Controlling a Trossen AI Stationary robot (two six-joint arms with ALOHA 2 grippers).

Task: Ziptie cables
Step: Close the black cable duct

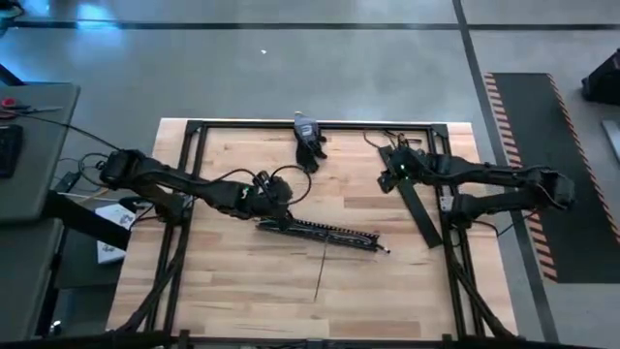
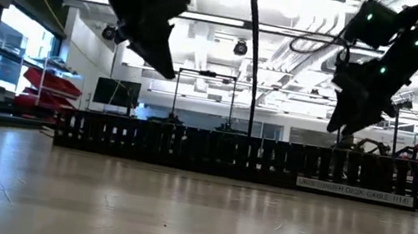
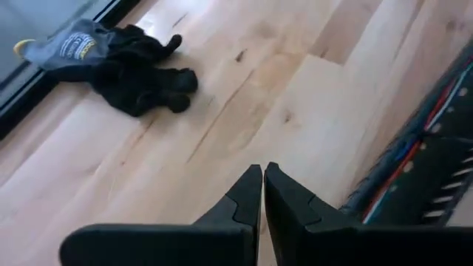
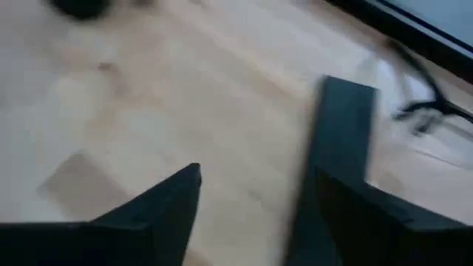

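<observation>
The cables (image 3: pixel 403 159), thin red, blue and pale strands, lie along the inside of the long black comb-edged duct (image 1: pixel 320 236), which rests flat on the wooden table. My left gripper (image 3: pixel 263 174) is shut and empty. It hovers just beyond the duct's left end (image 1: pixel 283 204). My right gripper (image 4: pixel 255 177) is open with nothing between its fingers, held above the table at the far right (image 1: pixel 386 179), beside the far end of the flat black lid strip (image 4: pixel 344 118). In the low view both grippers hang clear of the table.
A black work glove (image 1: pixel 308 136) lies near the table's far edge. A single thin dark strip (image 1: pixel 320 267) stands up from the duct. The lid strip (image 1: pixel 418 208) runs slanting at the right. A black frame (image 1: pixel 320 124) borders the table.
</observation>
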